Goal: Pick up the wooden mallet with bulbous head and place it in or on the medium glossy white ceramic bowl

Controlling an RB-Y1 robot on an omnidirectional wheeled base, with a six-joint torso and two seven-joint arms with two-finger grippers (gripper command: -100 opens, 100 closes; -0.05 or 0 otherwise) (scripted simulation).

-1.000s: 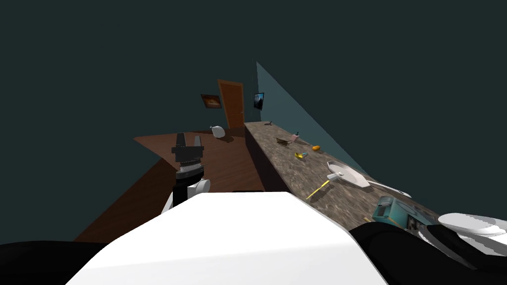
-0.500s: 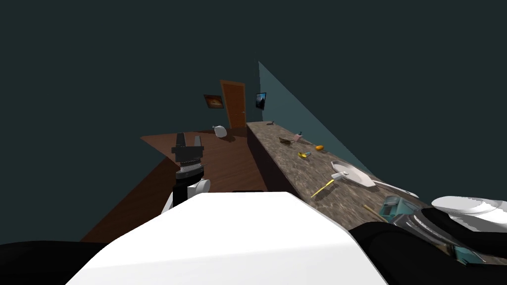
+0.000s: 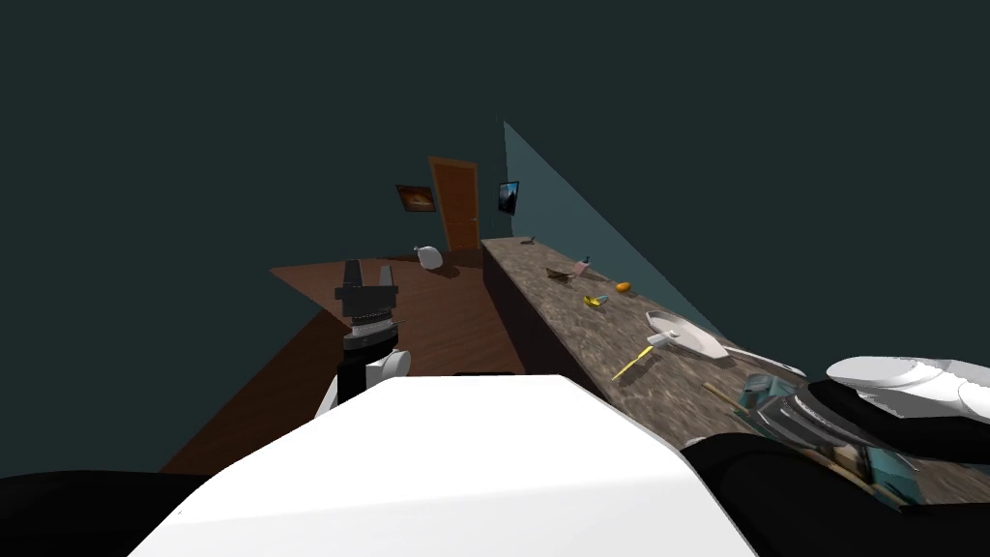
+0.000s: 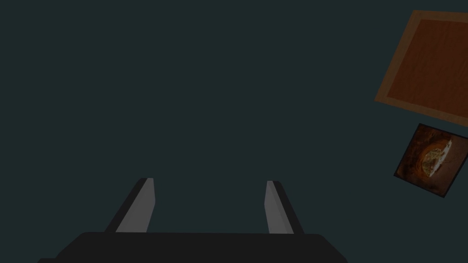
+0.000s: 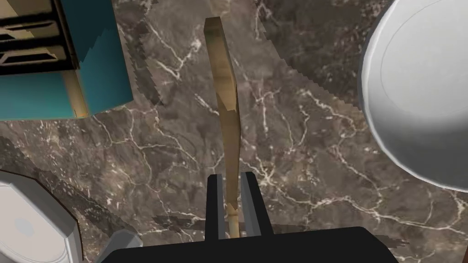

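Head view: the left gripper (image 3: 366,280) hangs over the floor, off the long front edge of the desk (image 3: 570,329). The right arm reaches over the desk's near end beside a teal box (image 3: 759,396).

Left wrist view: the left fingers (image 4: 139,207) stand apart, released.

Right wrist view: the right gripper (image 5: 231,176) has its fingers clenched on the thin handle of the mallet (image 5: 226,91), which runs along the desk between the box and the white bowl (image 5: 416,91). Its head is hidden. It looks stiff, light and probably head-heavy, so a hold near the head should keep it from swinging.
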